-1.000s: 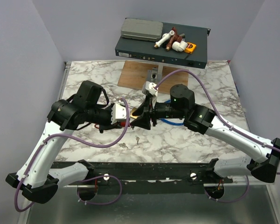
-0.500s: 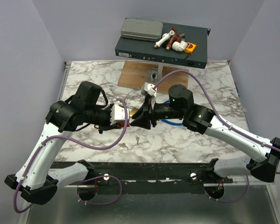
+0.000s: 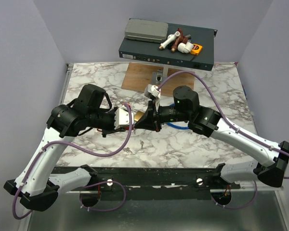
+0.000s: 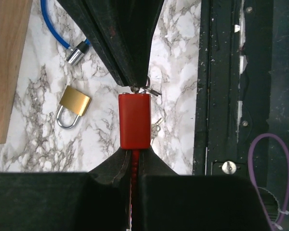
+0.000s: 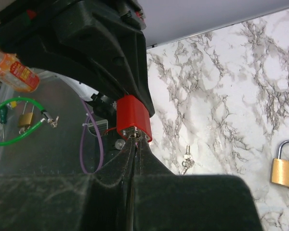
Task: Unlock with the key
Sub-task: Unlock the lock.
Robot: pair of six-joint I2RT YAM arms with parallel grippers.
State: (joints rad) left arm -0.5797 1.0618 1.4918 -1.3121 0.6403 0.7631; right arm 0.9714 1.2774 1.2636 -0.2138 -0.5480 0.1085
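A red padlock [image 4: 134,121] hangs in the air between the two arms. My left gripper [image 4: 133,153] is shut on its red shackle, body pointing away from it. From the other side my right gripper [image 5: 136,140] is shut on a small key [image 4: 136,88] at the keyhole end of the red padlock [image 5: 133,117], and the key's ring [image 4: 152,90] sticks out beside the tips. In the top view the left gripper [image 3: 131,121] and right gripper [image 3: 137,122] meet tip to tip above the middle of the marble table.
On the marble below lie a brass padlock [image 4: 74,103], a blue cable lock [image 4: 62,41] and loose keys [image 3: 142,143] [image 5: 186,163]. A wooden board [image 3: 144,76] lies at the back, with a dark box of clutter [image 3: 166,45] behind it.
My right gripper has shut on the key at the red padlock's keyhole. The right gripper shifted slightly sideways; the left grip is unchanged.
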